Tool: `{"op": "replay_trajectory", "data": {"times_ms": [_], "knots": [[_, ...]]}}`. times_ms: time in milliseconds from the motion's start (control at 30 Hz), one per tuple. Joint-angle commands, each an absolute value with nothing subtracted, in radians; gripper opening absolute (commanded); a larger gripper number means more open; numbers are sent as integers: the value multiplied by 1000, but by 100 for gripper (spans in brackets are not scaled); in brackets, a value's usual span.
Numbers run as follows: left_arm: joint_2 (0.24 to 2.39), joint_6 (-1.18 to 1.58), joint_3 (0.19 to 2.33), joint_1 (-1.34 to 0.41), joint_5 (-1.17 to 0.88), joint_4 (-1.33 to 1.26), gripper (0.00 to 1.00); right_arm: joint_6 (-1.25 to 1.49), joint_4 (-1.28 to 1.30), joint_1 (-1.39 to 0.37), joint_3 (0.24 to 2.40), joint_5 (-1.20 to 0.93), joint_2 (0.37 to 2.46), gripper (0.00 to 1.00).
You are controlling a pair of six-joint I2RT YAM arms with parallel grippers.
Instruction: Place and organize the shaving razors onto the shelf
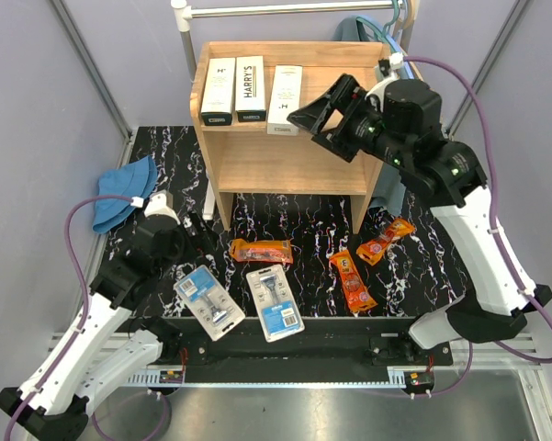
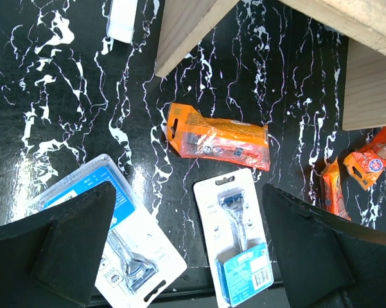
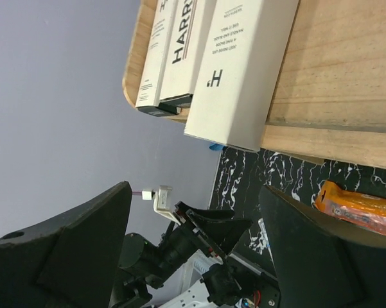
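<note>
Three white razor boxes [image 1: 218, 90] [image 1: 250, 87] [image 1: 285, 98] lie side by side on the top tier of the wooden shelf [image 1: 289, 165]. My right gripper [image 1: 303, 130] hovers open and empty just right of the third box [image 3: 237, 70]. On the black mat lie two blister cards [image 1: 208, 301] [image 1: 275, 301] and three orange pouches [image 1: 262, 250] [image 1: 352, 280] [image 1: 386, 239]. My left gripper [image 1: 200, 241] hangs open and empty above the mat. In the left wrist view its jaws stand wide on either side of the two cards [image 2: 125, 237] [image 2: 237, 237], with the three pouches beyond.
A blue cloth hat [image 1: 124, 193] lies at the mat's left edge. A metal clothes rail [image 1: 257, 9] stands behind the shelf, with a blue garment hanging at its right. The shelf's lower tier [image 1: 289, 175] holds nothing. A shelf leg [image 2: 186, 29] stands near the left gripper.
</note>
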State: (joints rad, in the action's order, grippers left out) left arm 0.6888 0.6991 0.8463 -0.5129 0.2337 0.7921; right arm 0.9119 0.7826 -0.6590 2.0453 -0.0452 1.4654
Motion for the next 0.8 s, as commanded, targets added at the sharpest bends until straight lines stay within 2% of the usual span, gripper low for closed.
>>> {"op": "replay_trajectory", "data": {"times_ms": [0,200,267,400,767], "knots": [[684,680,841,-511,212,747,99,818,909,-653,2224,58,1505,89],[683,678,841,-511,209,747,99,707,1135,-624,2664,112,1750,80],[680,678,841,-511,209,747,99,697,1157,-586,2755,86,1821,73],[677,677,836,-511,207,746,99,695,1140,-516,2738,16,1855,65],[678,675,818,-511,207,742,99,715,1057,-472,2723,-101,1917,61]]}}
